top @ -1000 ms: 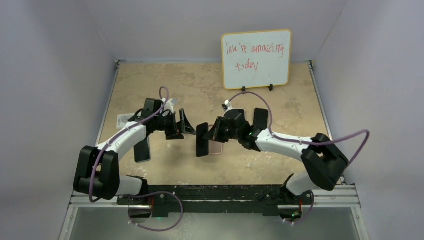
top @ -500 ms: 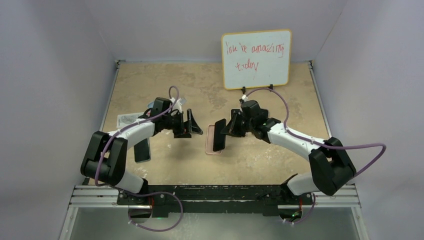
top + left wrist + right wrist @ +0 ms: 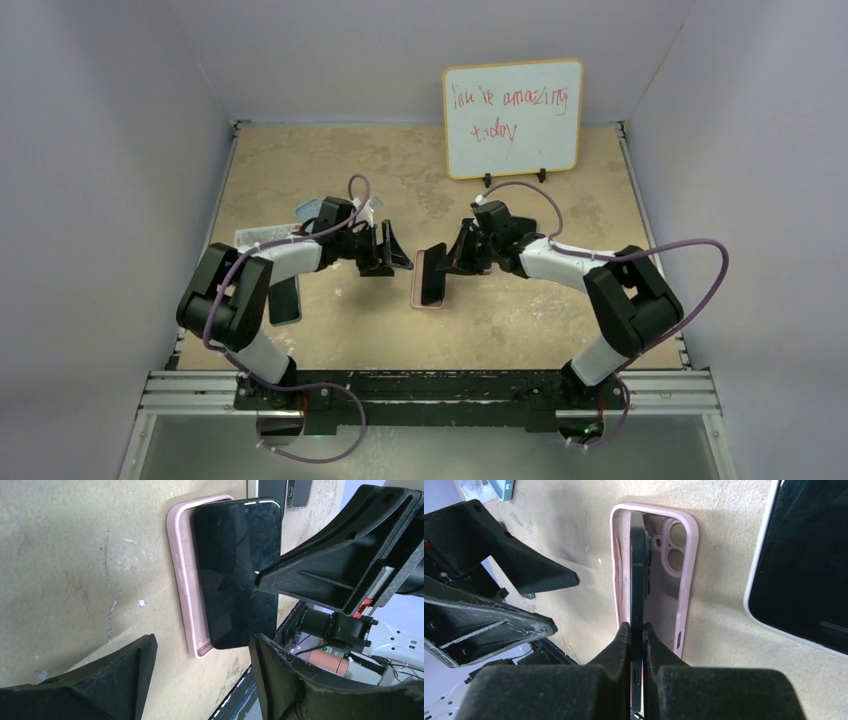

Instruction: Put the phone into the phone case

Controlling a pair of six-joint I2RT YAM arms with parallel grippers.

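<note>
Your right pincer (image 3: 455, 262) is clamped on the phone (image 3: 433, 275). In the right wrist view both fingers (image 3: 621, 640) press flat against the two faces of the phone (image 3: 638, 580), gripping it near the middle of one long edge, with no gap on either side. The phone stands on its long edge rather than lying flat. Its thin side faces that camera, and its lens bump is turned toward the lens cut-out of the case (image 3: 689, 555).

The pink case (image 3: 424, 303) lies open side up on the table (image 3: 500, 330), directly beneath the phone. The phone sits over the inside of the case, clear of the long wall on the side nearer your left arm, and the rest of the case's floor shows bare beside it. You cannot tell from these views whether the phone's lower edge touches the case or hangs just above it.

Your left pincer (image 3: 392, 250) has its jaws apart and holds nothing. It points at the phone from the other side, near it but not touching. In the left wrist view the dark screen of the phone (image 3: 237, 570) faces it, and the case (image 3: 180, 570) shows as a pink rim along one side.

A second phone (image 3: 804, 570) with a pale edge lies flat just beside the case. A third phone (image 3: 284, 300) lies by your left arm. A whiteboard (image 3: 513, 118) stands at the back.
</note>
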